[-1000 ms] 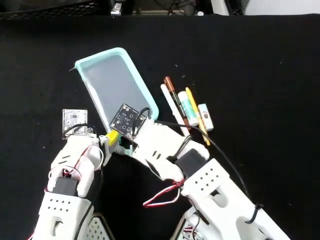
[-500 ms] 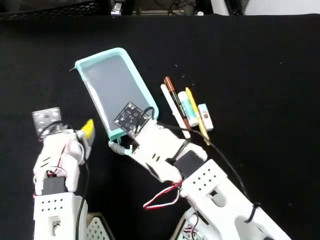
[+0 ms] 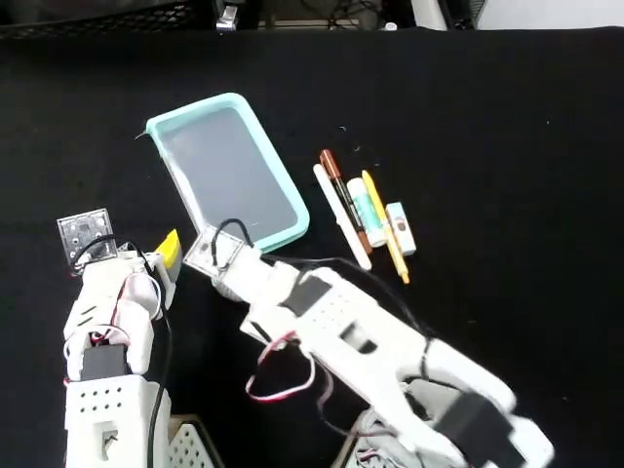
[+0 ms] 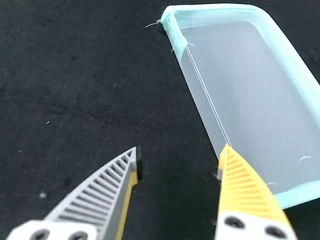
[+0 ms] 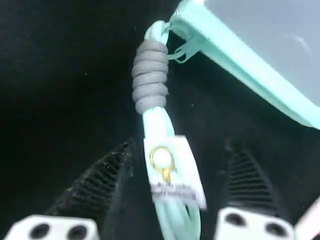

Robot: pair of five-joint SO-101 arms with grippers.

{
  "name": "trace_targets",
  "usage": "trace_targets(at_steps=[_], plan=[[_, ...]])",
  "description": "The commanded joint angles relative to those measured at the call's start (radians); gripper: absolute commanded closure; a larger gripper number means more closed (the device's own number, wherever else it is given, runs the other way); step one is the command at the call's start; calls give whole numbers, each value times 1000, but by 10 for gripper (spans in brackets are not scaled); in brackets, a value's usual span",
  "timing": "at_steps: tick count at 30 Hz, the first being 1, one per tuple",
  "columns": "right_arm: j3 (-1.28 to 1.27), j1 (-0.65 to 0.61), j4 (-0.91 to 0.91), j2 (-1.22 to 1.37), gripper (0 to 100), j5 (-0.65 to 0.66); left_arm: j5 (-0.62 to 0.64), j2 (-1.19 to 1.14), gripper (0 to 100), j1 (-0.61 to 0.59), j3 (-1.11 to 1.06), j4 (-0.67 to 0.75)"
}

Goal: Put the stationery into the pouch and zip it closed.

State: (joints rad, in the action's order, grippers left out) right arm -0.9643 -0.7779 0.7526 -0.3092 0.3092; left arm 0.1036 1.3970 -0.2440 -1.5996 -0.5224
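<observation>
**High view:** The teal-edged mesh pouch lies flat at about 10 o'clock from the middle of the black table, and I see nothing inside it. The stationery is not yet packed. A brown pen, a white pen, a yellow pencil, a green-and-white stick and a small white block sit in a tight row at the pouch's 3 o'clock. The left arm stands at the pouch's 8 o'clock, apart from it. The right arm ends at the pouch's near corner, at 6 o'clock.

**Left wrist view:** The left gripper is spread wide and empty above bare cloth, with its yellow finger just beside the pouch's long edge. I judge it has drawn back from the pouch and is waiting.

**Right wrist view:** The right gripper is also open and holds nothing. The zip pull, a wrapped cord with a label tag, runs from the pouch corner into the gap between its dark fingers. That looks to me like a line-up for pinching the pull and working the zip.
</observation>
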Motion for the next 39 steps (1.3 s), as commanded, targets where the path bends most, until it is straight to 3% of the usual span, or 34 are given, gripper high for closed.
trace_targets(at_steps=[1,3,10,24,31,39], plan=[[58,11,-52,97,873,77,6,3,733,4,31,5],[73,40,-48,114,993,101,3,2,733,4,15,38],[56,160,120,-39,987,112,3,3,733,4,-16,81],[-151,169,259,-297,981,112,3,3,733,4,-16,81],[-148,169,262,-305,777,110,3,2,733,4,-16,81],[53,164,445,-306,791,104,3,2,733,4,-16,81]])
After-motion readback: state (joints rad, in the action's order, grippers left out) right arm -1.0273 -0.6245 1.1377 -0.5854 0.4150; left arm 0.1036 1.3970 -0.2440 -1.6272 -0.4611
